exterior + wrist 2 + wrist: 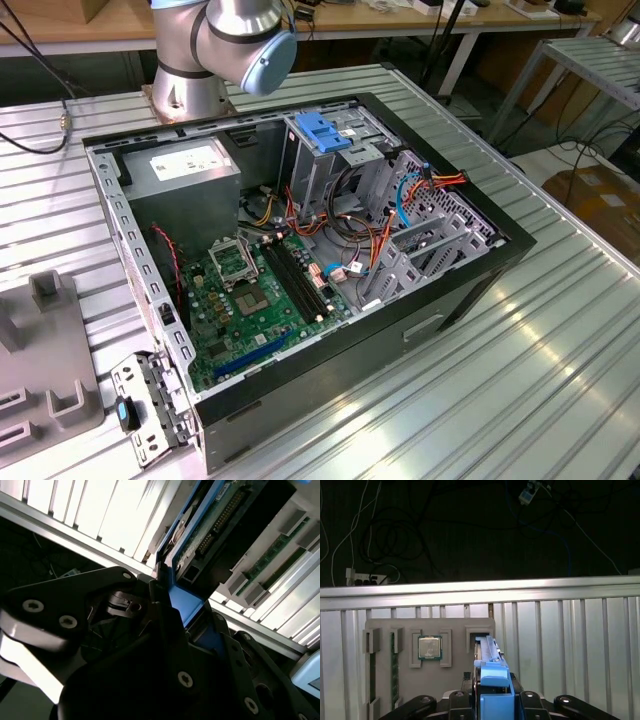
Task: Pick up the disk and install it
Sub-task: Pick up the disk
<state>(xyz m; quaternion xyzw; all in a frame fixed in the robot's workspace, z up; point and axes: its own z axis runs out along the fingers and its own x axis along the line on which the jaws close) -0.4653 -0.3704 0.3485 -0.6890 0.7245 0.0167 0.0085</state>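
here your gripper (494,700) pinches the disk (489,652) by its blue bracket, edge-up, its far end at a slot of the grey holder (40,350) at the exterior view's lower left. gripping the bracket likely spares the drive's circuit side.

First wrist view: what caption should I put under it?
The gripper grips the blue-framed disk, edge-on, over the grey tray.

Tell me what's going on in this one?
The arm's gripper is closed on the blue-framed disk, which stands on edge at a slot in the grey holder tray, beside a processor chip. The open computer case sits on the metal table; the disk is not yet in it.
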